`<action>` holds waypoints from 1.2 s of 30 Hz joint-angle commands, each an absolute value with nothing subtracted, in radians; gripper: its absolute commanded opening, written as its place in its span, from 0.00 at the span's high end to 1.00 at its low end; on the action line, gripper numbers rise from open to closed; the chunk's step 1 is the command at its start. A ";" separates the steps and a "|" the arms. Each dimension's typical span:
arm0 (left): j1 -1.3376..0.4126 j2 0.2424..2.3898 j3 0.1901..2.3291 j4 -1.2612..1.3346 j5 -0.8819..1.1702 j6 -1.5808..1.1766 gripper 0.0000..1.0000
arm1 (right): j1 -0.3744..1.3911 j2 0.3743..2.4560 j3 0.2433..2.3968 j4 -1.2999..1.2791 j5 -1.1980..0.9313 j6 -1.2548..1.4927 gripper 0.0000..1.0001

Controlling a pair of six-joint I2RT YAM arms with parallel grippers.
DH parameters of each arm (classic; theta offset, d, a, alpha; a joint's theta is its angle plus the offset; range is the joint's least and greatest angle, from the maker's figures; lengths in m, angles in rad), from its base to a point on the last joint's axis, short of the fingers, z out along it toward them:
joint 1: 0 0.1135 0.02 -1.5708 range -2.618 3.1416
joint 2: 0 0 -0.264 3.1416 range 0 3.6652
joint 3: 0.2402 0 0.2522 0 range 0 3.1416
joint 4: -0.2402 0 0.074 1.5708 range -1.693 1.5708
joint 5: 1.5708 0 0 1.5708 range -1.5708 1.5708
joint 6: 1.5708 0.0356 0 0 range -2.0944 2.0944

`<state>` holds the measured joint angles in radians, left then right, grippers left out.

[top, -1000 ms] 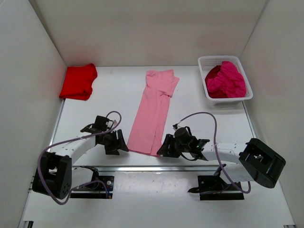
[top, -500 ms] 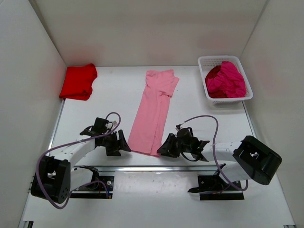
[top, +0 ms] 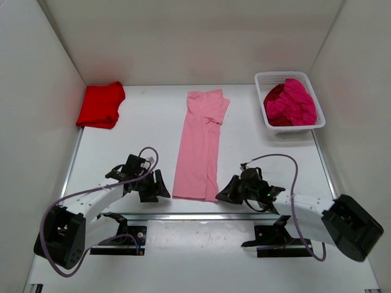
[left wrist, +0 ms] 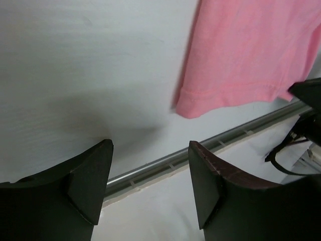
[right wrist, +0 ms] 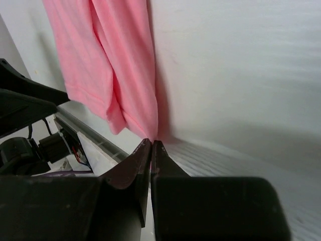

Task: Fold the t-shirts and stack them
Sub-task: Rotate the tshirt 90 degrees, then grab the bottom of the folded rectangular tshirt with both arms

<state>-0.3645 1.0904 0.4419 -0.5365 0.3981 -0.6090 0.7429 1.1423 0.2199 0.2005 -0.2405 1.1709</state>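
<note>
Lying on worktop (top: 134, 122): pink tee (top: 198, 143), soft, limp, v. light; hold by hem corners. Right fingers (right wrist: 130, 170) pinched one, left fingers (left wrist: 90, 175) spread.

We note a white worktop (top: 146, 131) bounded at its near edge by a metal rail (top: 201, 215). Three items lie directly on it. A pink tee (top: 198, 152) lies flat as a long narrow strip down the middle, with its hem near the rail. A folded red tee (top: 99, 105) sits in the far left corner. A white basket (top: 281, 74) stands in the far right corner.
</note>
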 commanded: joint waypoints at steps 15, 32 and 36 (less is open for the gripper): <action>-0.531 1.124 0.409 -0.361 0.381 -0.784 0.32 | 0.710 0.762 0.109 -0.137 -0.235 1.144 1.00; -0.626 1.187 0.374 -0.239 0.311 -0.913 0.39 | 0.736 0.776 0.141 -0.150 -0.213 1.150 1.00; -0.655 1.204 0.400 -0.247 0.281 -0.922 0.41 | 0.746 0.778 0.141 -0.144 -0.210 1.149 0.99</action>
